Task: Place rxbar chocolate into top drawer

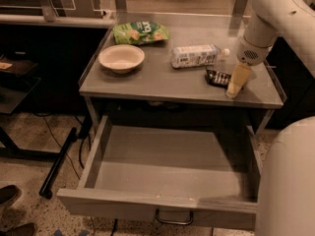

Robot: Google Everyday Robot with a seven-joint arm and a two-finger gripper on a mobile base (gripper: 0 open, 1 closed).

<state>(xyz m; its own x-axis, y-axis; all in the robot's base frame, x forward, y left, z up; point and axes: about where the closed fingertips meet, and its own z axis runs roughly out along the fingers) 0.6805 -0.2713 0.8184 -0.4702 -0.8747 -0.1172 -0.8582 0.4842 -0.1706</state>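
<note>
The rxbar chocolate [215,76], a small black bar, lies flat on the grey tabletop near its right front corner. My gripper [236,81] hangs from the white arm and points down just right of the bar. Its tip is close to the tabletop and touches or nearly touches the bar's right end. The top drawer [147,208] below the tabletop is pulled wide open toward the camera. Its grey inside shows nothing in it. A dark loop handle [173,219] sits on the front panel.
A white-labelled plastic bottle [196,56] lies on its side just behind the bar. A cream bowl [121,58] and a green chip bag [140,32] sit at the left back. The table [162,85] has low raised side rims. The robot's white body [290,181] fills the lower right.
</note>
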